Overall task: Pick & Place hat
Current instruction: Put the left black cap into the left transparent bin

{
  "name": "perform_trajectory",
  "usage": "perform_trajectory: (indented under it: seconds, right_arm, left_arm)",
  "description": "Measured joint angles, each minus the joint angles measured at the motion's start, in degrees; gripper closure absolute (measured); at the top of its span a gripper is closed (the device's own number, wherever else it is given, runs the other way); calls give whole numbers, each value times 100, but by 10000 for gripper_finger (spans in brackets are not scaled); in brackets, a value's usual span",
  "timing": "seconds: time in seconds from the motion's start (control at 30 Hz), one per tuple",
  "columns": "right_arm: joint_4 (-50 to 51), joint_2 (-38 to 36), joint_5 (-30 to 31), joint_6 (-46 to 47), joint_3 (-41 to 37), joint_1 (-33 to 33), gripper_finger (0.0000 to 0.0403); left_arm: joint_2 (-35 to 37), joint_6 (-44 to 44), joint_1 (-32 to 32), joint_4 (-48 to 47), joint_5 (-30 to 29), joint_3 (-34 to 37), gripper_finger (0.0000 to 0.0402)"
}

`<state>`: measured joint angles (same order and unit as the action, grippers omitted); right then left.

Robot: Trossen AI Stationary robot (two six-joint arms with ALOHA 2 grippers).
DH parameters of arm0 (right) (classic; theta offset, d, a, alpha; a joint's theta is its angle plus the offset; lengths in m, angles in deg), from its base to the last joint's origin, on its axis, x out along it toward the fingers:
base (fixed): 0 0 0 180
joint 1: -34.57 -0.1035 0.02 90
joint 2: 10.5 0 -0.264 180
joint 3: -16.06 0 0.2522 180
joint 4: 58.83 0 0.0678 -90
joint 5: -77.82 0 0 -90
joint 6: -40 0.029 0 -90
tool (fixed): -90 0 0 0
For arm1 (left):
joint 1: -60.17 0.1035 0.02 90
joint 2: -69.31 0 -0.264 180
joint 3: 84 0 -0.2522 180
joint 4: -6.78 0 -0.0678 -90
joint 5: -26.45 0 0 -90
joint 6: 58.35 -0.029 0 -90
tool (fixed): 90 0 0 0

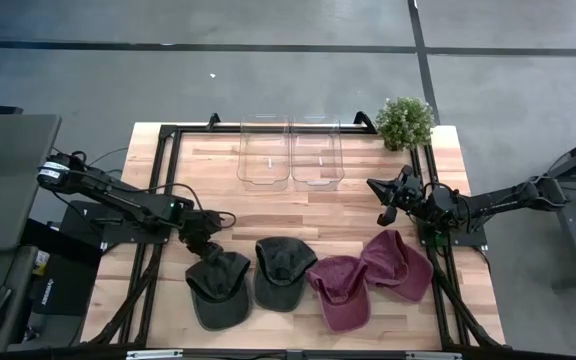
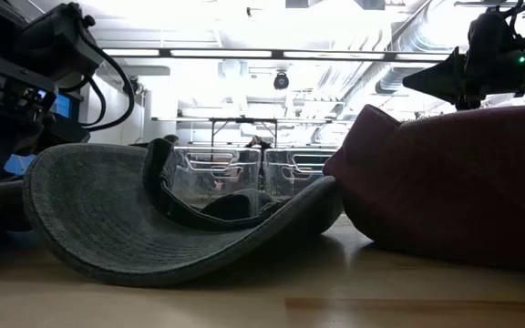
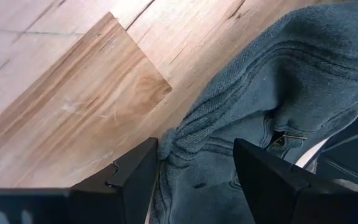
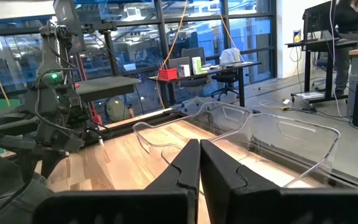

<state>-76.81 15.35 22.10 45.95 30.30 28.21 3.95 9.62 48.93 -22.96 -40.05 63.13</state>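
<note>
the wooden bench (image 1: 298, 205) carries everything here, with a black frame (image 1: 168, 135) laid on it. four hats lie in a row along its near edge: a grey hat (image 1: 218, 290) on the left, a second grey hat (image 1: 285, 272) beside it, then a maroon hat (image 1: 341, 291) and another maroon hat (image 1: 398, 264) overlapping it on the right. in the low view the second grey hat (image 2: 135, 223) lies brim-forward with a maroon hat (image 2: 454, 182) just beside it. two clear bins (image 1: 290, 152) stand side by side at the far edge, and a small potted plant (image 1: 405, 122) sits at the far right corner. the left arm reaches in from the left side, and its left end effector (image 1: 200, 240) is down at the far edge of the leftmost grey hat; in the left wrist view the fingers (image 3: 135, 177) stand apart with a bunched fold of the grey fabric (image 3: 260, 93) between them, spread around it and not clenched. the right arm comes in from the right, and the right end effector (image 1: 383, 212) hangs above the bench just beyond the maroon hats, clenched on nothing, its fingers (image 4: 185, 171) pressed together and pointing toward the bins (image 4: 253, 140).
</note>
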Motion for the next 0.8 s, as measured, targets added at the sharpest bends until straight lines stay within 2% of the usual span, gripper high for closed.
perform_trajectory:
  seconds: [0.17, 0.27, 0.8]
  right_arm:
    - [-1, 1, 0, 0, 1, -1, 394]
    - [0, 0, 1, 0, 0, 0, 394]
    - [-1, -1, 0, 0, 1, 1, 395]
  left_arm:
    - [-4, 5, 0, -7, 3, 4, 190]
    - [-7, 42, 0, -19, -4, 11, 205]
    - [-16, -248, 0, -67, 5, 28, 387]
